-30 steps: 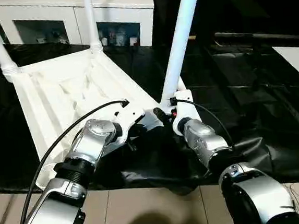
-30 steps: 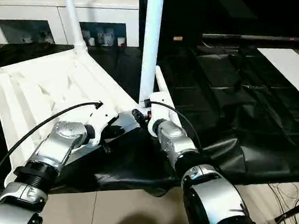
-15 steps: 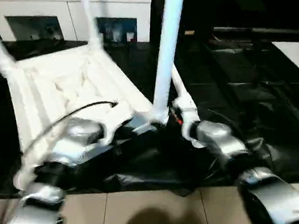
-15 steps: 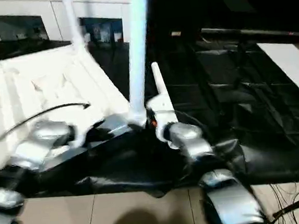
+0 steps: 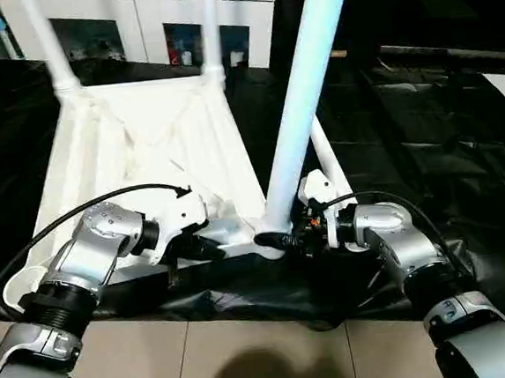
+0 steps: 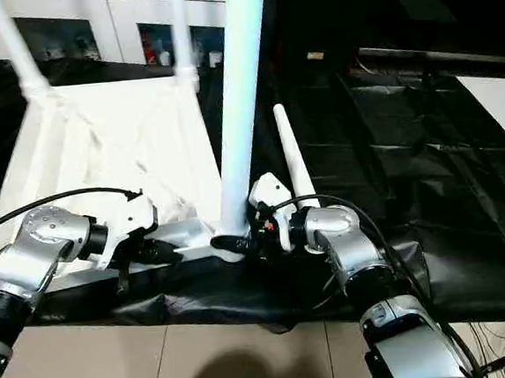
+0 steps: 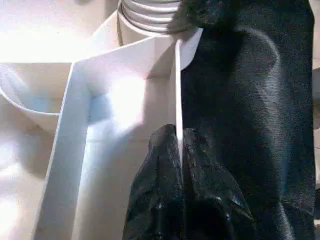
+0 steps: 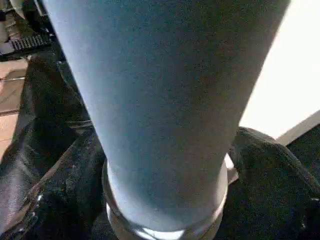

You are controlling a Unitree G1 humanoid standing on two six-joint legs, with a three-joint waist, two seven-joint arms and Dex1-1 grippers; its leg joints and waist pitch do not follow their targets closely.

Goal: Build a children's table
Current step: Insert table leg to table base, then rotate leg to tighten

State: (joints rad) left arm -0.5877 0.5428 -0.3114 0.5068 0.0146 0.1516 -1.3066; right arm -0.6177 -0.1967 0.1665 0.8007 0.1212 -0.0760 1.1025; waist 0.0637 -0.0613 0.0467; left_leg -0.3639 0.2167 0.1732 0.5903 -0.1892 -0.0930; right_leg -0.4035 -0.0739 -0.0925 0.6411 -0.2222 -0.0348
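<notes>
**Supervisor:** Head views: what changed?

**Operator:** I see the right gripper [image 5: 285,237] swung in level at the foot of the near long white tapered tube leg [image 5: 303,109]; earlier it reached from below. A fourth leg [image 6: 292,154] lies on the black sheet [image 5: 425,138].

**Supervisor:** Left wrist?

**Operator:** The left gripper [image 7: 179,137], fingers together, clamps the thin rim of the large white ribbed plastic table top [image 5: 147,149], which lies upside down.

**Supervisor:** Right wrist?

**Operator:** The fingers [image 8: 270,167] stand apart around the leg's base. I judge it seated.

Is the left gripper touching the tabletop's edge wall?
Touching. The left wrist view shows the left gripper with both black fingers pressed against the thin edge wall of the upturned tabletop.
</notes>
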